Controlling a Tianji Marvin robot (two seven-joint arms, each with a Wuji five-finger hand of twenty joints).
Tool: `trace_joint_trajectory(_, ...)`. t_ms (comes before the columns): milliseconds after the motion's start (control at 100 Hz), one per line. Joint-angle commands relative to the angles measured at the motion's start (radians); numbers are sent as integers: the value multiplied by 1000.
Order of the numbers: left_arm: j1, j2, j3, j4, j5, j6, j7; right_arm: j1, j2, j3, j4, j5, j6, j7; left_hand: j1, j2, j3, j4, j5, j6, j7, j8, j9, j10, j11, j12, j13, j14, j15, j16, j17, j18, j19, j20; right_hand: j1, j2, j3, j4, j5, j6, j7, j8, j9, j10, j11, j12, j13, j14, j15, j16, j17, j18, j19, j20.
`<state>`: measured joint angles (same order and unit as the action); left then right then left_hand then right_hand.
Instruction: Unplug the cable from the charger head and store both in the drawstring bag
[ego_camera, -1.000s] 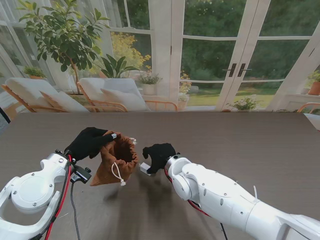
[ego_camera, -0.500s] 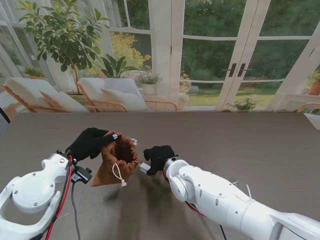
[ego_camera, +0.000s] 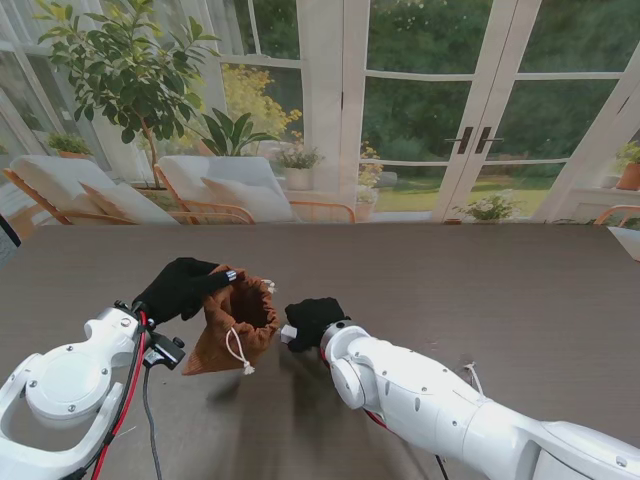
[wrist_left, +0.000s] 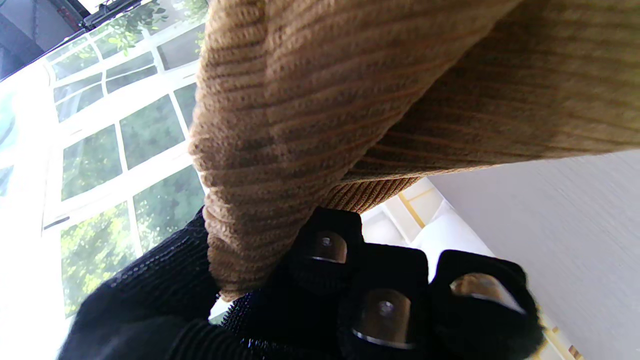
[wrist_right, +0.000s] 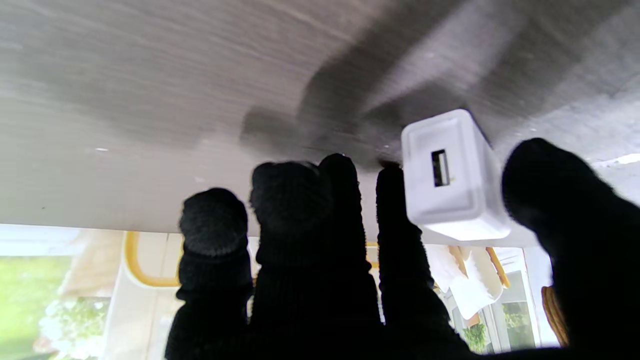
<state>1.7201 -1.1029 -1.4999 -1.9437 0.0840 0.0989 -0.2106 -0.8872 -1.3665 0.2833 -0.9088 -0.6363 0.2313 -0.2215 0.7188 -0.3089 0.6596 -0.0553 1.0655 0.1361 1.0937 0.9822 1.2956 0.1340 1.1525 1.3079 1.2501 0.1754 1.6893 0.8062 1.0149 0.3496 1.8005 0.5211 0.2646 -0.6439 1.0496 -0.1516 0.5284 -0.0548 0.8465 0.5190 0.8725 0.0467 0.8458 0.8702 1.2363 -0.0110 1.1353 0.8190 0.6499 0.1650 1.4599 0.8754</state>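
The brown corduroy drawstring bag (ego_camera: 235, 322) hangs open-mouthed above the dark table (ego_camera: 480, 290), its white cord hanging down its near side. My left hand (ego_camera: 180, 286), in a black glove, is shut on the bag's left rim; up close the bag (wrist_left: 380, 95) fills the left wrist view above the fingers (wrist_left: 385, 305). My right hand (ego_camera: 312, 318) is down close to the table top, right of the bag, shut on the white charger head (ego_camera: 288, 333). In the right wrist view the charger head (wrist_right: 452, 177) sits pinched between thumb and forefinger, its USB port empty. A thin white cord is visible by my right arm.
The table top stretches wide to the right and to the far side. Glass doors, lounge chairs and plants lie beyond its far edge. Red and black wiring runs along my left arm (ego_camera: 128, 390).
My right hand has drifted slightly left and toward me with the charger head, sinking toward the table top. The left hand and bag have barely shifted.
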Motion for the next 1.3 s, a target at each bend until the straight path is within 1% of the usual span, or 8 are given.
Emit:
trace_joint_trajectory(0,6,-1,-2,-9,-1,5,-20,-9,-12,-10,11,-1,-9,13,40,28,26,23,22,149,1,3,49,-19,18,28,22,-121,49,-2,33,14,216,9,25,18,35,31,61,-26,21,8,29,-19,23,2,56,-21,31,-5,266,-22,69,-29)
trace_joint_trajectory(40,7,-1,-2,-10,-1,6,-19,-10,-15,-12,17,-1,-12,8,40,28,26,23,24,149,1,3,49,-19,18,28,22,-121,49,-2,33,14,216,9,40,22,64,30,87,-31,42,17,47,-25,28,1,69,-29,40,-5,273,-25,74,-32)
trace_joint_trajectory(90,8,-2,-1,-10,-2,7,-17,-12,-20,-13,24,0,-15,-3,40,28,26,23,25,150,2,2,49,-19,18,28,22,-121,49,-2,33,14,216,9,87,-9,91,-87,109,-66,144,-88,77,-35,35,-3,81,-36,62,-4,283,-25,84,-46)
trace_joint_trajectory(180,9,-2,1,-10,-4,10,-16,-15,-23,-13,29,-2,-21,-14,40,29,26,23,22,148,1,2,49,-19,18,28,22,-121,49,-2,33,14,216,9,164,-50,112,-145,153,-115,291,-150,131,-55,46,13,82,-49,108,11,303,-28,90,-53)
trace_joint_trajectory(280,10,-3,4,-7,-5,12,-14,-14,-26,-13,37,-6,-32,-31,40,29,25,23,24,148,2,2,48,-16,16,27,22,-121,49,-2,33,14,216,9,205,-61,148,-156,215,-130,341,-142,207,-67,56,42,84,-65,158,28,335,-33,93,-58)
trace_joint_trajectory(540,2,-2,13,0,-7,12,-16,-16,-10,6,20,-5,-70,-34,41,29,24,23,24,149,1,2,49,-16,16,28,22,-120,48,-1,33,14,215,9,240,-98,220,-169,233,-88,392,-130,270,-38,44,71,84,-101,187,37,390,-63,63,-73)
trace_joint_trajectory(880,-8,-2,15,7,-5,14,-20,-28,74,82,-104,-38,-149,5,42,30,23,23,21,149,0,2,49,-15,15,28,22,-120,48,-1,33,15,215,10,235,-124,269,-180,237,-56,414,-124,312,-32,38,79,85,-129,201,52,439,-93,40,-76)
trace_joint_trajectory(1290,-34,1,27,34,-8,16,-33,-51,144,182,-198,-89,-263,22,42,31,22,23,22,150,1,2,49,-15,15,29,22,-120,48,-1,33,15,215,10,233,-142,299,-188,233,-74,421,-107,313,-38,37,98,86,-136,204,58,440,-111,37,-59)
